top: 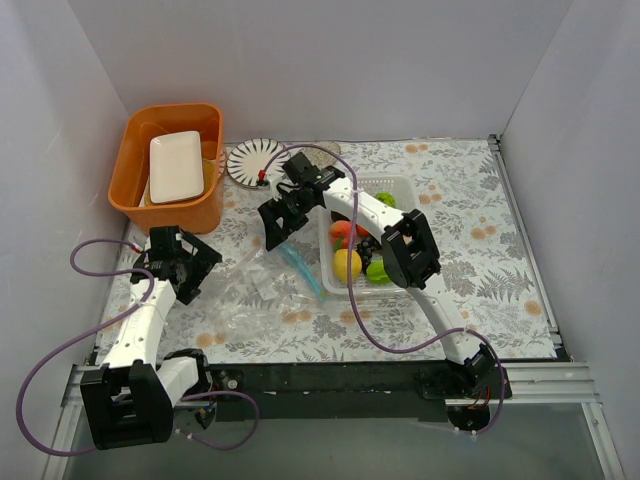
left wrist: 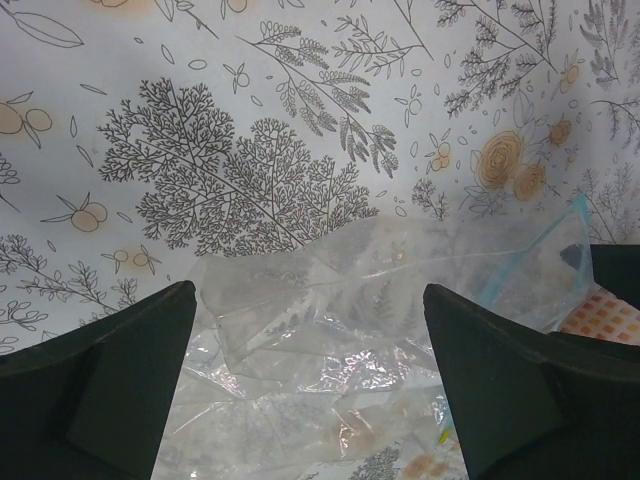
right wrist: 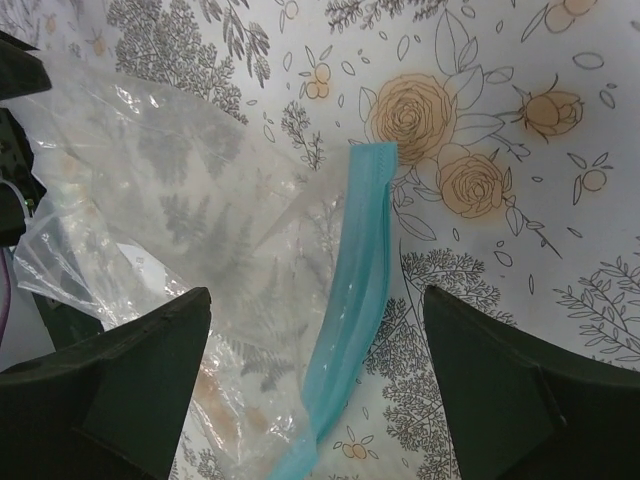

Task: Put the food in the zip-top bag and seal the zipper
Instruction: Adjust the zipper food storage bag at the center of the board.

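Student: Progress on the surface (top: 470, 200)?
Tutor: No placing is done, by my reading. The zip-top bag (top: 255, 290) lies flat and crumpled on the surface between the two arms, with no fruit visible inside it.
Student: And the white basket (top: 402, 183)?
Tutor: It stands just right of the bag and holds the food (top: 347, 262). Yellow, orange, green and dark pieces show; the right arm hides part of the basket.
Student: Hands?
Tutor: The left hand (top: 185, 265) hovers over the bag's left part, fingers spread wide, holding nothing. The right hand (top: 280, 222) hangs above the bag's mouth, likewise wide and empty.
Student: Zipper (right wrist: 355, 300)?
Tutor: A light blue strip along the mouth edge, on the basket side. Whether it is pressed together cannot be told. Left to do: open the mouth, move each piece in, seal.
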Robot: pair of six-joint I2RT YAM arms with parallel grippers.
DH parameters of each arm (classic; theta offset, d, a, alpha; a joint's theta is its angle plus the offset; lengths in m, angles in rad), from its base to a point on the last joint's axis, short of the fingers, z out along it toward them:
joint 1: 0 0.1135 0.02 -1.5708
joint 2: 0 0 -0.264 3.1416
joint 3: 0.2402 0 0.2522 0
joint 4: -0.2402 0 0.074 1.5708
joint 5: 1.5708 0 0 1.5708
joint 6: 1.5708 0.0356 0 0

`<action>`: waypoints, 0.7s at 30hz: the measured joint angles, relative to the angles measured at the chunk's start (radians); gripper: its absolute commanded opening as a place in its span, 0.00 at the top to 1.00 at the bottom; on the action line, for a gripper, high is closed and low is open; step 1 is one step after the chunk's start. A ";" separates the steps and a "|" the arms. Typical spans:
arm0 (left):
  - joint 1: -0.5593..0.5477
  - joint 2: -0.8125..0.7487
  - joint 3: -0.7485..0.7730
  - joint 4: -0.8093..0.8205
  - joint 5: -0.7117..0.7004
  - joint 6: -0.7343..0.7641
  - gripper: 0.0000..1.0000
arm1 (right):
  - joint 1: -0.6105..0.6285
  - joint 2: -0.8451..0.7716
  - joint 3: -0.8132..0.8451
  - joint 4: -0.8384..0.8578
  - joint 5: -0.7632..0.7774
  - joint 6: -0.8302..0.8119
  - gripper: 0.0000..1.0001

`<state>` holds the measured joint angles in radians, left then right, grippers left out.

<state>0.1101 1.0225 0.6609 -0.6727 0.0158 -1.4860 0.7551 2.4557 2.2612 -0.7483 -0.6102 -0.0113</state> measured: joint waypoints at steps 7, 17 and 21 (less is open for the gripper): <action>0.000 0.002 -0.009 0.028 0.013 -0.003 0.04 | -0.006 0.023 0.000 -0.012 -0.011 -0.004 0.22; 0.000 0.016 -0.047 0.076 0.041 -0.003 0.45 | -0.013 0.019 -0.056 0.045 -0.115 0.013 0.81; 0.000 0.014 -0.049 0.084 0.046 -0.006 0.87 | -0.014 0.007 -0.085 0.076 -0.142 0.034 0.83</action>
<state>0.1104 1.0370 0.6121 -0.5888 0.0616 -1.4918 0.7406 2.4630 2.1761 -0.6727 -0.7521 0.0227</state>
